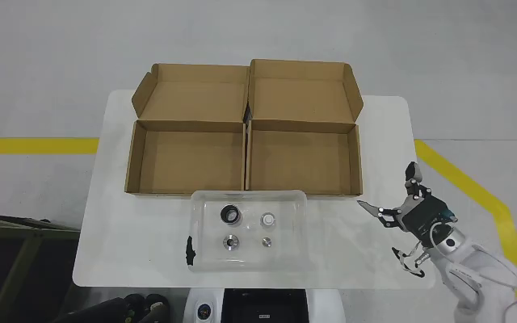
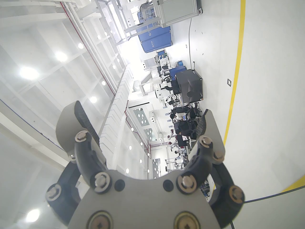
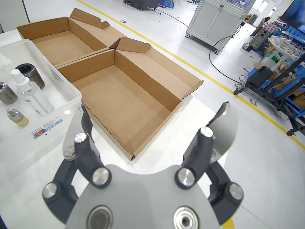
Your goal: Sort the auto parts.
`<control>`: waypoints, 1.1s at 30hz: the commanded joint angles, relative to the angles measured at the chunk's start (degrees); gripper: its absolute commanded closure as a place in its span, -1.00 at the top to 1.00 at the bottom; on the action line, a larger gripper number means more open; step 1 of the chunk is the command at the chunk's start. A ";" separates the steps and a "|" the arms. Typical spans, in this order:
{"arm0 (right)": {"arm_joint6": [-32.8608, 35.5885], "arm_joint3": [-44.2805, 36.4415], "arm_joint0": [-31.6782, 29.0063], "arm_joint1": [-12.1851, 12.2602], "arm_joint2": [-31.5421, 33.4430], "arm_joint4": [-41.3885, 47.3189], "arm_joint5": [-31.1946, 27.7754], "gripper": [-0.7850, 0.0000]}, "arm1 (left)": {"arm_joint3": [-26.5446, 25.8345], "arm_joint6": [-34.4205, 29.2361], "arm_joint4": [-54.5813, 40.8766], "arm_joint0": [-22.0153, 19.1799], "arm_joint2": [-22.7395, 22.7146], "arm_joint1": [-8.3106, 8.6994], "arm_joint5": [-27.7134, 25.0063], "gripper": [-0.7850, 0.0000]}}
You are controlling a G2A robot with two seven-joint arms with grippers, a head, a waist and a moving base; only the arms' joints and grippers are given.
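Auto parts (image 3: pixel 7 94), operator: all four stood upright in the clear bin (image 1: pixel 296 254) at the near edge of the tabletop (image 1: pixel 380 121), about the middle.

Far left first. Your left pincer (image 2: pixel 141 109) was aimed away from the work, out at the hall floor and ceiling. Its jaws were spread wide with nothing between them.

On the tabletop, the left cardboard box (image 1: pixel 187 157) sat at the back with its lid folded open behind it. Its front wall was just beside the bin's far rim.

Then the bin itself. On its left side you had the dark ringed cylinder (image 1: pixel 230 214) at the back and the grey metal cylinder (image 1: pixel 232 241) nearer the front edge. On its right side the white-capped spray bottle (image 1: pixel 267 219) stood at the back and a small metal-capped piece (image 1: pixel 266 241) in front of it. The four parts stood apart, none touching.

Next came the right cardboard box (image 1: pixel 303 157), wall to wall with the left one, its lid also laid back.

Last, your right pincer (image 1: pixel 378 228) hovered over the tabletop's near right corner, to the right of the bin and apart from it. It pointed toward the boxes with jaws wide open, gripping nothing.
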 commanded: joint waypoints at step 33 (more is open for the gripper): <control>19.10 2.90 13.24 1.15 -21.91 9.22 -10.49 1.00 | 0.00 0.00 0.00 0.00 0.00 0.00 0.00 1.00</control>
